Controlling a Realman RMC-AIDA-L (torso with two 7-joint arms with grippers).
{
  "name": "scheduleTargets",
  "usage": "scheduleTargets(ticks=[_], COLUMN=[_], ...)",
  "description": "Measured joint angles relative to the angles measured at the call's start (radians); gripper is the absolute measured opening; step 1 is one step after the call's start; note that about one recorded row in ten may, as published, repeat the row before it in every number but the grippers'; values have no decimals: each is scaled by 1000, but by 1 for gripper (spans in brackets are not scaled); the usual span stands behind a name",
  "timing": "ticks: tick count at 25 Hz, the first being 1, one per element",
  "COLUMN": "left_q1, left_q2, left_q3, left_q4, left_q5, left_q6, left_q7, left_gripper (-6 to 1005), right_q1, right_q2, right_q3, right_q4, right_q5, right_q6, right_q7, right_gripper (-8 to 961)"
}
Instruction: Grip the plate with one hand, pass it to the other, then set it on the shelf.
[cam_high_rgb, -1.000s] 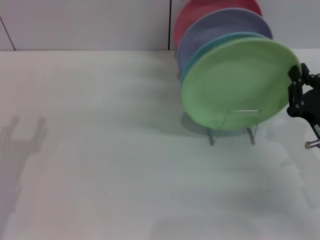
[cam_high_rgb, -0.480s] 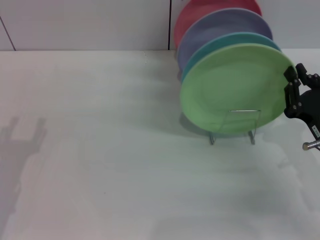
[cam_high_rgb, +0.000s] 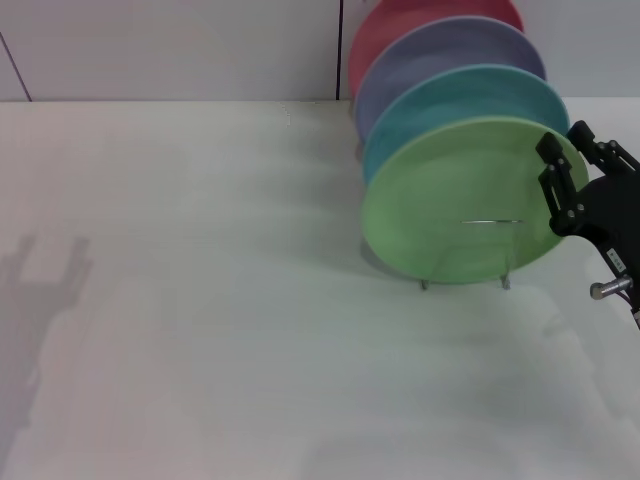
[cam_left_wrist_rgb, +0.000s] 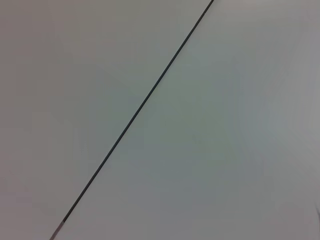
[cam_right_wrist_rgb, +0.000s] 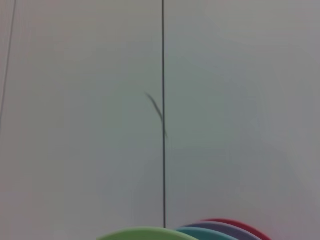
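The light-green plate (cam_high_rgb: 450, 205) stands upright as the front plate in the silver wire shelf (cam_high_rgb: 490, 224), leaning back against a teal plate (cam_high_rgb: 470, 95). My right gripper (cam_high_rgb: 566, 140) is at the plate's right rim. One black finger lies across the plate's front face and the other sits behind the rim, with the jaws spread apart. In the right wrist view, only the plate's top edge (cam_right_wrist_rgb: 145, 233) shows. The left gripper is out of view; its shadow falls on the table at the far left.
Behind the teal plate, a lavender plate (cam_high_rgb: 450, 55) and a red plate (cam_high_rgb: 400, 25) stand in the same shelf. The white table (cam_high_rgb: 200, 300) stretches out to the left and front. A wall rises just behind the plates.
The green plate has come down and now sits lower in the shelf. My right gripper has moved left over the plate's rim, and its fingers have spread.
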Motion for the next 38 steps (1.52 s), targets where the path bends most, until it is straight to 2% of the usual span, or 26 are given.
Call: scheduleTargets(ticks=[2,7,12,26,29,34,36,37,38], left_q1=[0,-1,-5,-11,-11,-11,-9,-8,-7], left_q2=[0,0,2,2,2,2,2,2,1], left_q3=[0,0,0,0,0,0,0,0,0], left_q4=[0,1,0,8,9,9,9,9,10], left_q5=[0,0,0,0,0,0,0,0,0], left_q6=[0,0,1,4,7,15,21,23,24], left_q7=[0,0,-1,-12,-12,-13,-13,-13,-12], left_gripper=[834,833,833,834,834,834,834,833,833], right_q1=[1,2,21,31,26,3,-15,-37,-37], right_q2=[0,-2,-4,-3,-4,-4,-3,-1,-1], right_q3=[-2,0,-4,-18,-22,-20,-23,-24,-24], right_q4=[0,-10,-65,-83,-88,-92,-98,-102,-102], right_q5=[-9,-10,-32,-49,-50,-50,-50,-51,-51], right_q6=[-11,-17,-7,-28,-67,-153,-213,-290,-290], right_q7=[3,29,134,146,141,139,138,138,138], right_gripper=[305,302,372,542,575,575,575,575,575])
